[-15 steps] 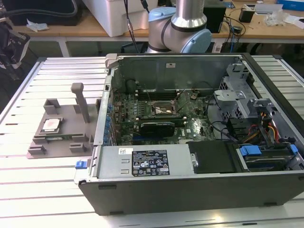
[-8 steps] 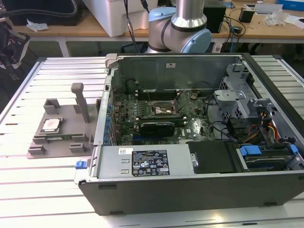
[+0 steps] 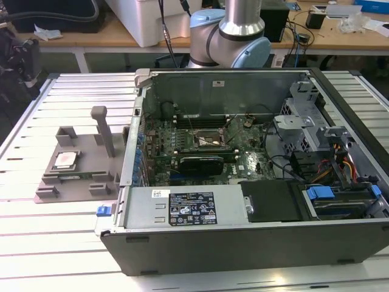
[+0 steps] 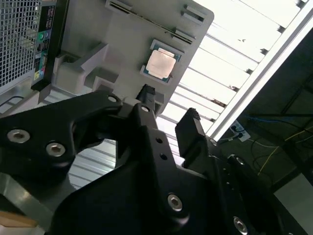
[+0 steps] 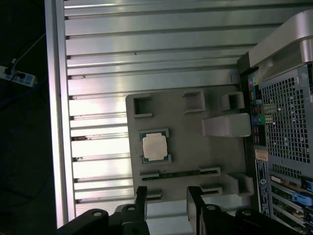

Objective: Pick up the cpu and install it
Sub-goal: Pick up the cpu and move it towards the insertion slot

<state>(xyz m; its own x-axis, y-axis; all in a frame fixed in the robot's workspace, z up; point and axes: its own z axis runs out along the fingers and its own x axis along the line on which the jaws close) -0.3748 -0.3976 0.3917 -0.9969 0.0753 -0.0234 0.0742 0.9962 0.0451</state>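
Currently your jaws hang apart and empty over the tray. The cpu lies in it, toward the table edge, untouched.

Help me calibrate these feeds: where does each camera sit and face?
Exterior view: off the arm, looking down on computer case, tray and cpu; arm beyond the case.
First wrist view: at the wrist, straight down on tray and cpu; open gripper in foreground.
Second wrist view: at the wrist, slanting past the gripper toward the cpu.
All three share the cpu.
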